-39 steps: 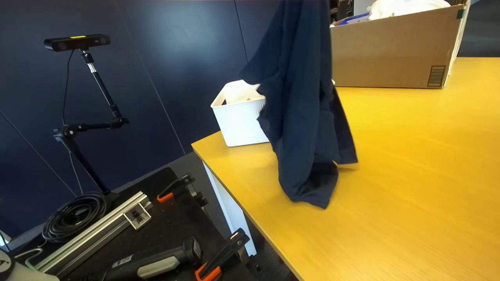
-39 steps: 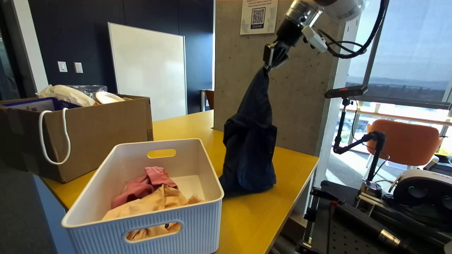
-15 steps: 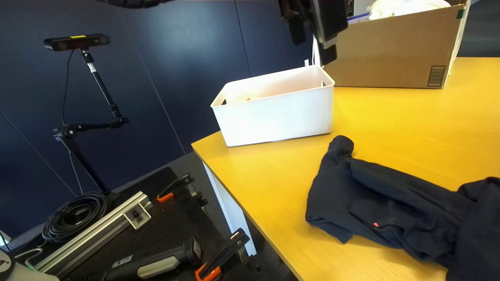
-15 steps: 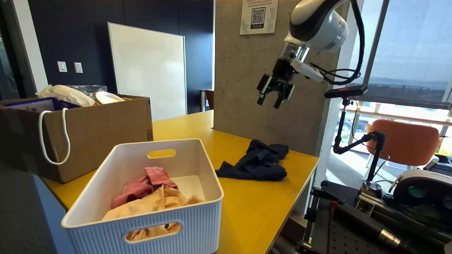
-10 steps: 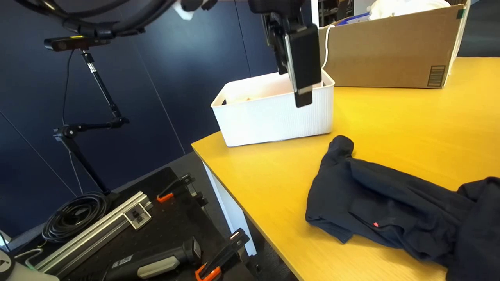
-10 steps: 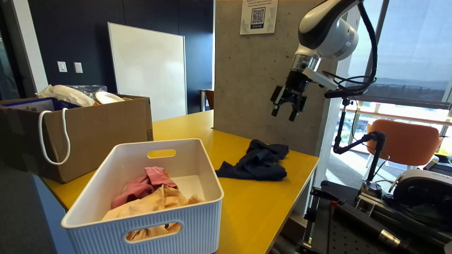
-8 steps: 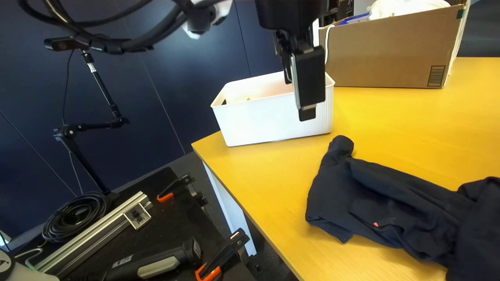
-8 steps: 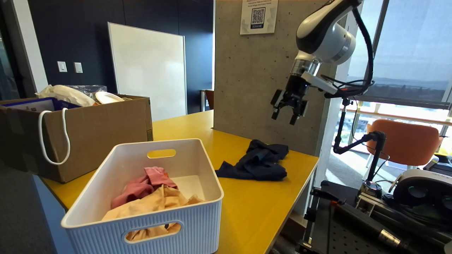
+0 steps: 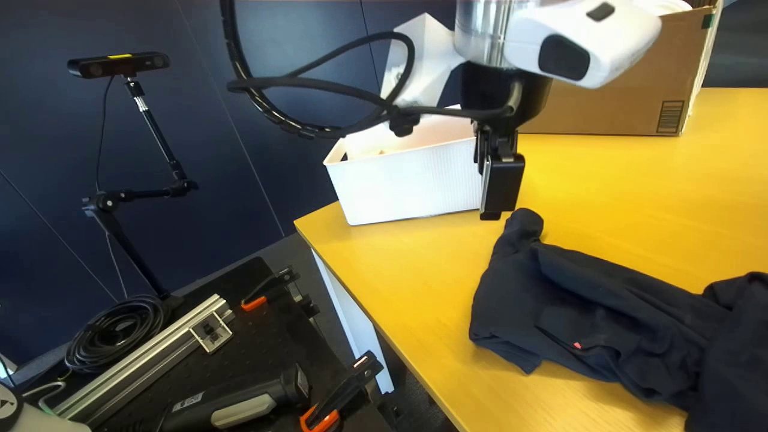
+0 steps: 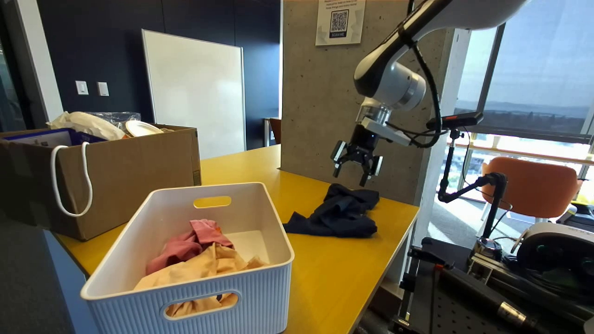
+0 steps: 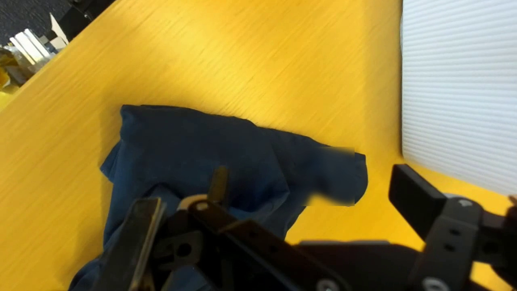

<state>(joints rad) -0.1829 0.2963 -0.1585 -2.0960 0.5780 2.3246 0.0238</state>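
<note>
Cloth (image 10: 343,217) on the table (image 10: 325,283), below the parted fingers (image 9: 503,181)

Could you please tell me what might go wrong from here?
The navy cloth garment lies crumpled, so the open black two-finger gripper might pinch only a loose fold and lose hold. The ribbed white plastic basket stands close to the garment, so a sideways swing could knock it.
</note>
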